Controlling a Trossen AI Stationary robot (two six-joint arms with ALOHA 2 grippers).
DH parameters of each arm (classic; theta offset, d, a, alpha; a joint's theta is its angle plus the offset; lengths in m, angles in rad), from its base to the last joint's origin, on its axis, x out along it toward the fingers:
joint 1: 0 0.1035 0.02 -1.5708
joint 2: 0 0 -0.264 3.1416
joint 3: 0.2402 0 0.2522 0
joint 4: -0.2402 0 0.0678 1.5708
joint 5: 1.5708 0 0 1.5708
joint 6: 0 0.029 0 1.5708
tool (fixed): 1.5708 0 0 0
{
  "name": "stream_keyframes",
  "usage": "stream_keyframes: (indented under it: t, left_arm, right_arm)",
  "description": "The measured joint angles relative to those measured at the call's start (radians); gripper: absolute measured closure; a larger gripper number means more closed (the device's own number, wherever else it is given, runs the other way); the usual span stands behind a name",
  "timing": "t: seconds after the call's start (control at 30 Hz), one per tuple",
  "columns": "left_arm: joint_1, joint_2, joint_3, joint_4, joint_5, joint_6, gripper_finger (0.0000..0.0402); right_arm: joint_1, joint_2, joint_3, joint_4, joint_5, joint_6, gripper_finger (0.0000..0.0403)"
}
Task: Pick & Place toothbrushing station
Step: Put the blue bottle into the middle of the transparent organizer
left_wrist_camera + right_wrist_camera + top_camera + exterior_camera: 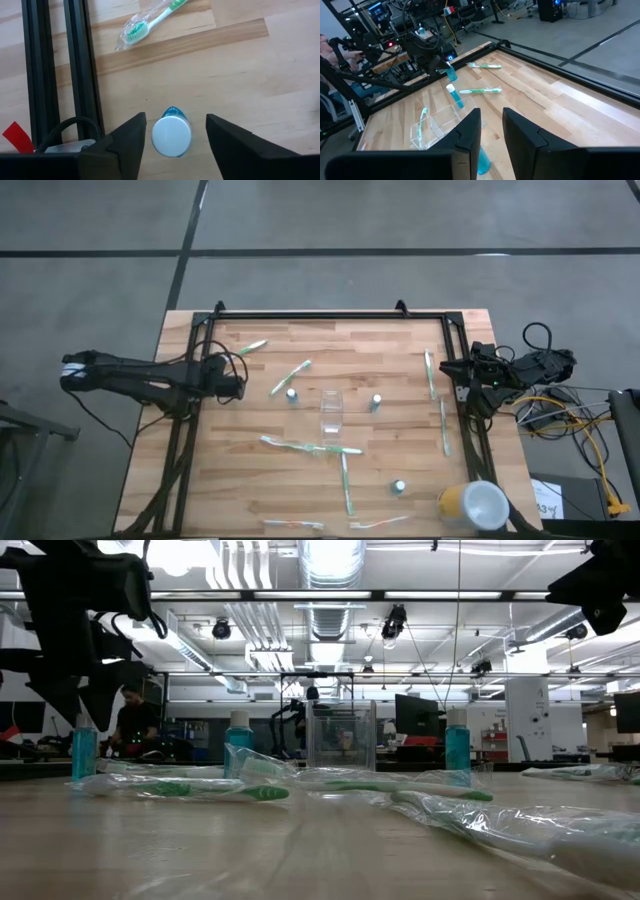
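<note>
Clear plastic cup (331, 409) is standing upright near the centre of the desk (250, 480), apparently holding no brush. Four capped tubes are standing apart from it: one (291, 395) just beside it toward the left arm, one (376, 402) on its other side, one (398, 487) nearer the yellow cup (472, 505) at the desk's corner, one under the left gripper. Wrapped toothbrushes are lying scattered flat: one (295, 376) near the first tube, three below the clear cup, others along the edges. Left gripper (174, 134) is hovering at the left frame rail (196, 370), its jaws standing wide above a tube's white cap (171, 136), not gripping it. Right gripper (491, 131) is waiting over the right edge, jaws narrow and holding nothing. Judged from this layout, nothing is placed yet; every brush and tube is awaiting collection.
</note>
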Motion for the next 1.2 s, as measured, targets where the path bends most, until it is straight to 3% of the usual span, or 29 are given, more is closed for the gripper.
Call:
stream_keyframes:
  t: [0.77, 1.2]
  left_arm:
    - [0.004, 0.0, -0.01, 0.019, 0.006, 0.012, 0.0297]
    - [0.004, 0.0, 0.032, 0.02, 0.012, 0.023, 0.0294]
  right_arm:
    - [0.0, 0.0, 0.0, 0.0, 0.0, 0.0, 0.0326]
    - [0.0, 0.0, 0.0, 0.0, 0.0, 0.0, 0.0329]
